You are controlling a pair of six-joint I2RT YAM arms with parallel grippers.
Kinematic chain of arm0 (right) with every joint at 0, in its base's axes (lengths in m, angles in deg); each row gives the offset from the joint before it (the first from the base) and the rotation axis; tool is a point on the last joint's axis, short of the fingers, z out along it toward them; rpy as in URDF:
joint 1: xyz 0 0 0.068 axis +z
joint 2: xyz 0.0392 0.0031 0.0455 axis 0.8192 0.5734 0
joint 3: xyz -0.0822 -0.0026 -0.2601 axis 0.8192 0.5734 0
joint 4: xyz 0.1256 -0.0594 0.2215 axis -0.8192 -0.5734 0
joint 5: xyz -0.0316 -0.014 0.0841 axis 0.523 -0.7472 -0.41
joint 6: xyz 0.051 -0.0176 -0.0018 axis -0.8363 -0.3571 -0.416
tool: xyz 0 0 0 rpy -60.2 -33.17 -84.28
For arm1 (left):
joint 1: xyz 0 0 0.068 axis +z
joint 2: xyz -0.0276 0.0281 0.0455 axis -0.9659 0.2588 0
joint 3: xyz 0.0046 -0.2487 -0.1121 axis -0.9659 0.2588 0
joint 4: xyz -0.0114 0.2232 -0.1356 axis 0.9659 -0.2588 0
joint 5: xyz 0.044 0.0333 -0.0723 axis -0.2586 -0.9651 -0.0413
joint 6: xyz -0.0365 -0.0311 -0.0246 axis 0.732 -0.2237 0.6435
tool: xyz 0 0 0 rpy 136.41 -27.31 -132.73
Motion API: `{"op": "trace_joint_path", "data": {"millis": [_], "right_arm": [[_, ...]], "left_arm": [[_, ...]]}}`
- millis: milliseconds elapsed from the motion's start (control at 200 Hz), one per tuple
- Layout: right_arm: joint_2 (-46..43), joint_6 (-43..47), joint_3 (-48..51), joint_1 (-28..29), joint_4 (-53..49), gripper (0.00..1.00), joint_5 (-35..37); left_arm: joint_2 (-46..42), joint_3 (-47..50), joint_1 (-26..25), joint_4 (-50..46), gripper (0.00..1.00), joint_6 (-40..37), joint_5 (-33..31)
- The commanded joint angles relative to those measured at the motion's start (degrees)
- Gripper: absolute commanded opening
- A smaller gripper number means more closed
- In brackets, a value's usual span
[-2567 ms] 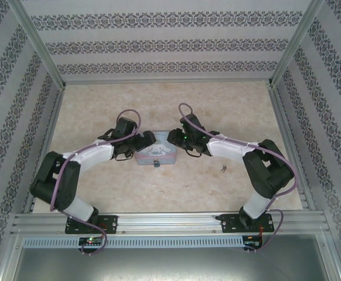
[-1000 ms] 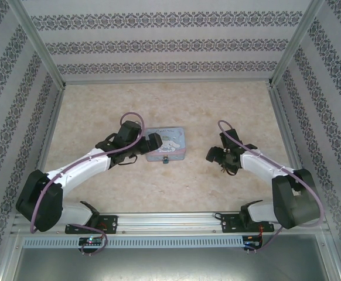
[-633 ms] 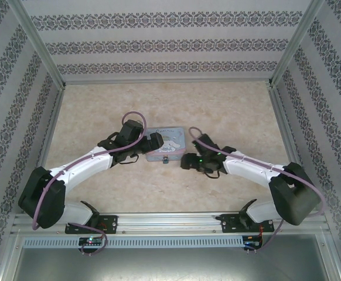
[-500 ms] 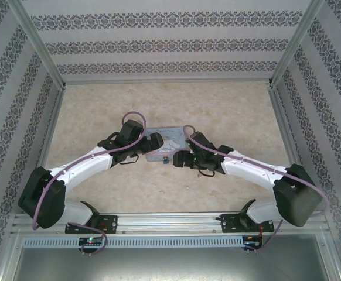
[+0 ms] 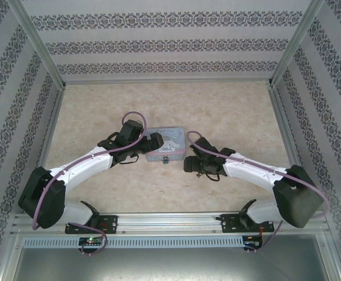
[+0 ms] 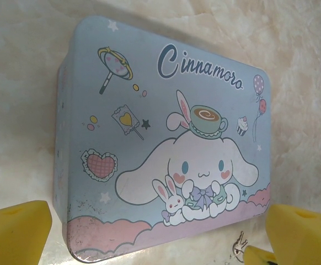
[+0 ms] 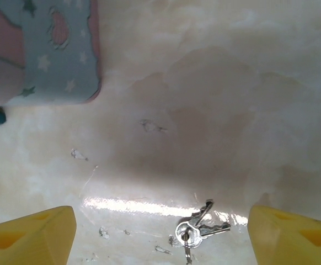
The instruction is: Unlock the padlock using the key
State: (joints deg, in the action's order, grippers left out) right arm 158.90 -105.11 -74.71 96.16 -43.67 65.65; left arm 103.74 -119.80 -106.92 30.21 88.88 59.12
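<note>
My right gripper hangs spread and empty over the key, which lies flat between the pads. I'd centre on it, drop low and pinch the bow squarely. Beyond, the padlock sits at the near edge of the tin, I think. The left gripper gapes over the lid, holding nothing.

1. Looks beige, marbled and scuffed across the table.
2. Carries a pastel-blue tin, flat, lid up, near the middle.
3. Shows the bluish padlock at the tin's near edge.
4. Bears the key on a small ring, apart from the tin.
</note>
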Motion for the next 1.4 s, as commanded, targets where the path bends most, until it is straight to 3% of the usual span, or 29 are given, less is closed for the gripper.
{"op": "trace_joint_path", "data": {"millis": [0, 260, 794, 1394], "right_arm": [[3.1, 7.0, -4.2, 1.2, -4.9, 0.8, 2.5], [8.2, 10.0, -7.3, 3.3, -9.8, 0.71, 5.1], [9.4, 8.6, -5.4, 3.9, -8.2, 0.57, 5.9], [10.5, 7.0, -2.7, 4.0, -5.4, 0.57, 4.3]], "left_arm": [[-0.1, -0.9, -0.9, 0.8, 1.0, 0.3, 0.3], [-0.8, -1.1, -0.9, 0.1, 1.0, -0.2, 0.0], [-0.2, -1.2, -0.9, 0.3, 1.0, -0.1, 0.3], [-0.1, -1.3, -1.0, 0.3, 1.0, -0.1, 0.3]]}}
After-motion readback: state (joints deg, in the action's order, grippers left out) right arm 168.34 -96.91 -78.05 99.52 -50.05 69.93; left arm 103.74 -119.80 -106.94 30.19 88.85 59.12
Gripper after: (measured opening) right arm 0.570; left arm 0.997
